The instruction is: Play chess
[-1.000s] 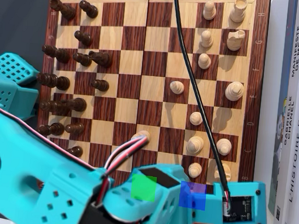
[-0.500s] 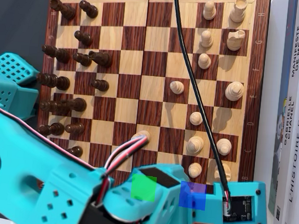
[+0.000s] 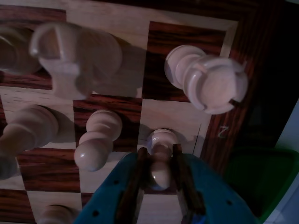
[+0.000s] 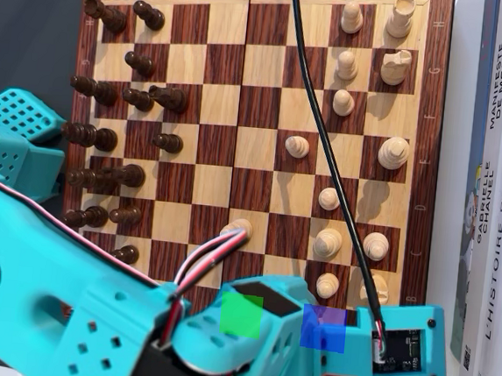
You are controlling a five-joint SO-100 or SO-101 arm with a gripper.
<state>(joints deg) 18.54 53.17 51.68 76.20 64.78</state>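
Observation:
In the wrist view my gripper (image 3: 159,154) is shut on a white pawn (image 3: 160,163), its dark pads pressed against both sides of the pawn's head. That pawn stands on a light square at the chessboard's (image 3: 187,121) rim, beside the printed "2". A white rook (image 3: 212,81) stands one square beyond it in the corner. Another white pawn (image 3: 96,144) is just to its left. In the overhead view the turquoise arm (image 4: 247,328) covers the chessboard's (image 4: 259,101) bottom row, hiding the jaws and the held pawn.
Dark pieces (image 4: 106,140) crowd the board's left columns and white pieces (image 4: 333,200) the right ones in the overhead view. A black cable (image 4: 317,132) runs across the board to the wrist camera. Books (image 4: 497,192) stand along the right.

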